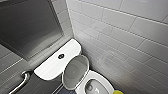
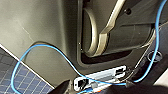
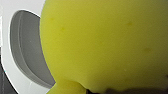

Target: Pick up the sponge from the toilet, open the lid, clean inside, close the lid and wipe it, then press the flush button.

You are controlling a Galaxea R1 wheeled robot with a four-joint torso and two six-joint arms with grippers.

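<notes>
lid (image 1: 75, 72) stood open against the tank (image 1: 50, 67), so i judged cleaning inside was in hand. right jaws seemed clamped on the sponge (image 3: 107, 42) at the toilet bowl's (image 1: 102, 79) five o'clock; next, lower it in.

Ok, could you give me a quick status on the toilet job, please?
Right claw shut on sponge, beside the bowl. Lid up against the tank. Nothing seen blocking the bowl.

Even, bright light falls on your toilet (image 1: 50, 67), with soft glare on the wall tiles (image 1: 107, 61). The sponge (image 3: 105, 45) looms blurred.
</notes>
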